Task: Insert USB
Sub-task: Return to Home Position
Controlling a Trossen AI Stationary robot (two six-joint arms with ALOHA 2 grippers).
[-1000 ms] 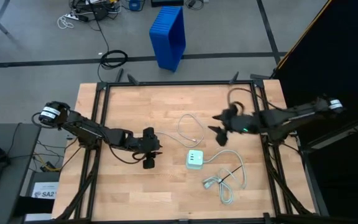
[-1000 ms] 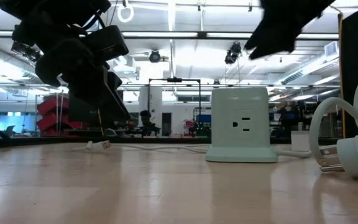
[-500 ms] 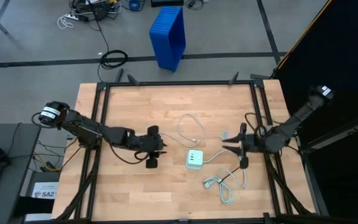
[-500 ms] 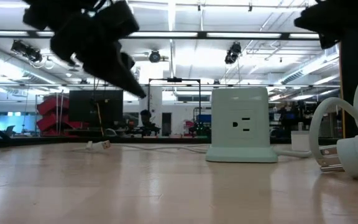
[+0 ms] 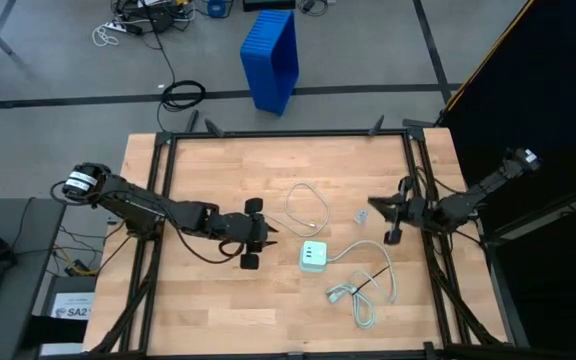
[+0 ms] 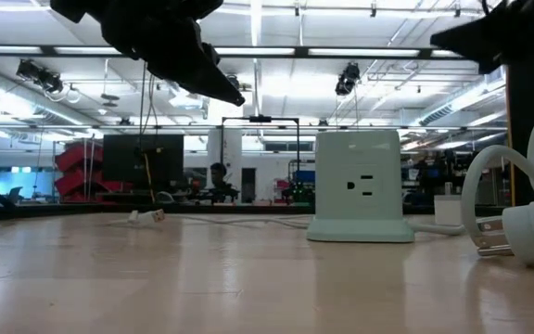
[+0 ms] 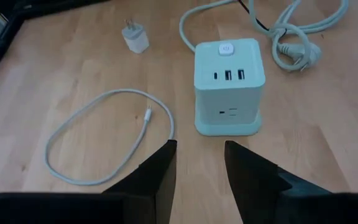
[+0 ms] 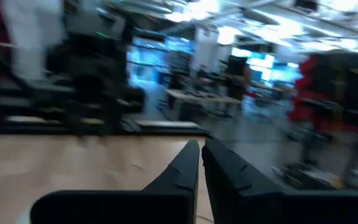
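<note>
Left gripper (image 5: 259,233) hovers over mid-table, jaws spread and empty, just left of the USB cable (image 7: 123,92), which lies in a loose loop on the wood beside the power cube (image 5: 314,256) with its tip free. Cable looks light, thin and limp, so pinching the stiff white plug just behind the silvery tip should steer best; the cube's USB ports hold nothing, and the blue crate (image 5: 278,70) on the floor beyond is probably empty, though its inside is hard to read. Right gripper (image 8: 201,144) hangs near the table's right edge, jaws pressed together on nothing.
</note>
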